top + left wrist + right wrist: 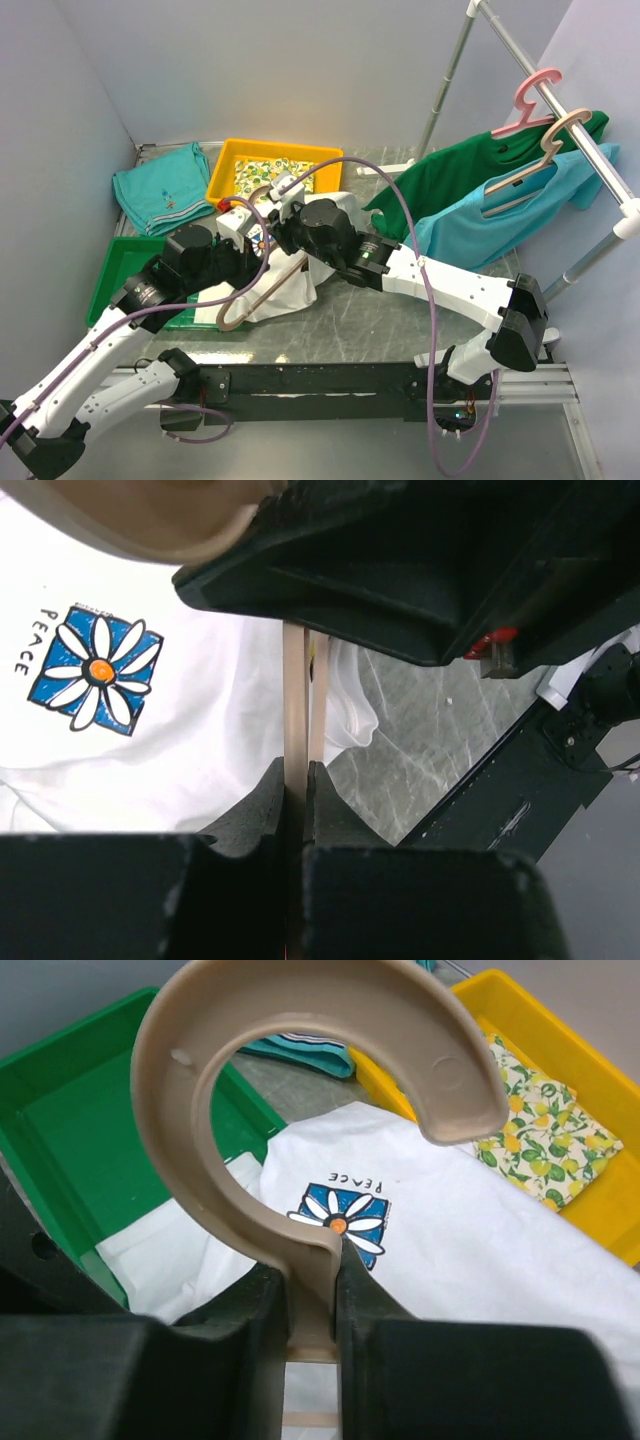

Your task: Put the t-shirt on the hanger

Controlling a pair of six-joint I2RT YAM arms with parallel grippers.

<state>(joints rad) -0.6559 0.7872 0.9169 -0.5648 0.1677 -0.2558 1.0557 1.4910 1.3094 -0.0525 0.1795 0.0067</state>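
Observation:
The white t-shirt (288,296) with the blue daisy print and "PEACE" lies on the table under both grippers. It also shows in the left wrist view (150,750) and the right wrist view (460,1250). The beige hanger (262,290) is held above it. My right gripper (312,1260) is shut on the hanger's neck, just below the curved hook (250,1020). My left gripper (298,775) is shut on a thin bar of the hanger (295,700). In the top view the left gripper (245,235) and the right gripper (285,215) sit close together over the shirt.
A green tray (120,265) lies at the left and a yellow tray (230,160) with a lemon-print cloth behind. A folded teal garment (165,185) lies at the back left. The rack (600,160) at the right holds a pink hanger (535,95), a green shirt (460,170) and a light blue shirt (500,225).

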